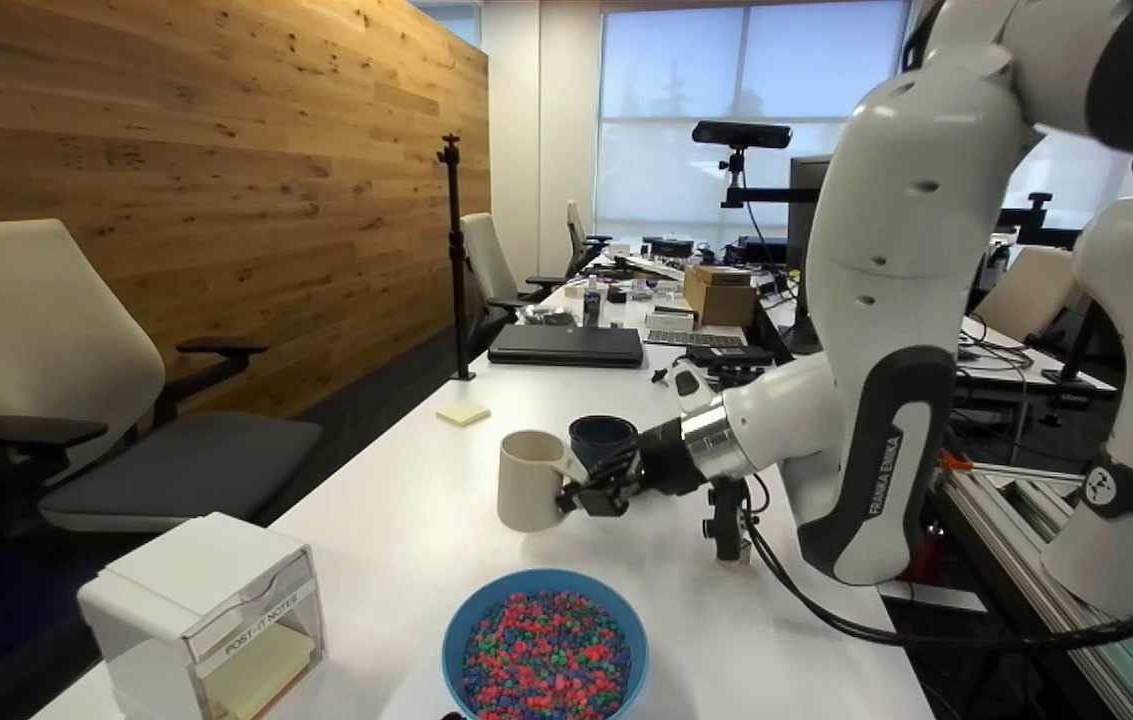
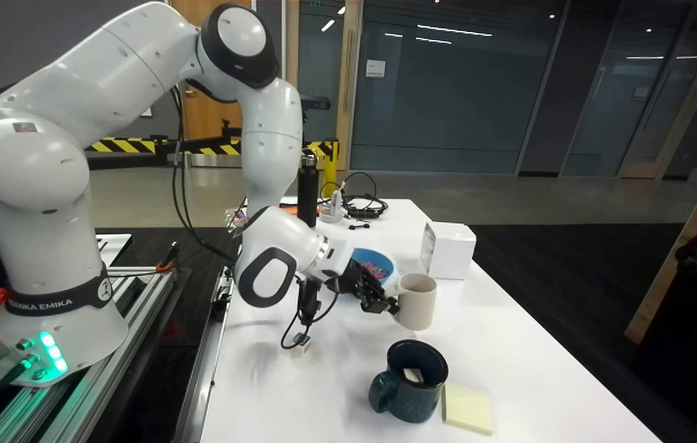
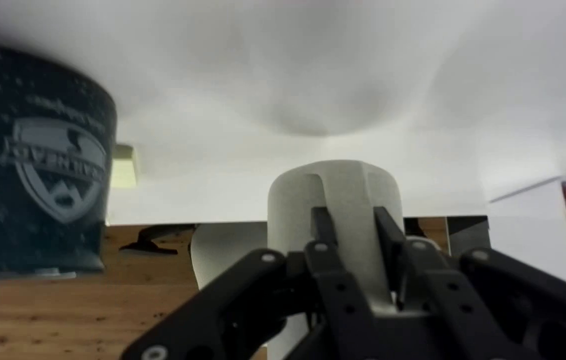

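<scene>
One mug, handle between fingers

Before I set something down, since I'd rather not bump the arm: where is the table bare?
Bare table lies between the cream mug, Post-it dispenser, sticky-note pad and the edge by the office chair; another patch, between the Trailhead mug and the robot-side edge. It's crowded around the gripper, which holds the cream mug's handle between the Trailhead mug and blue bowl.

Free air above the beige mug — blue bowl to one side, dark mug opposite.
</scene>
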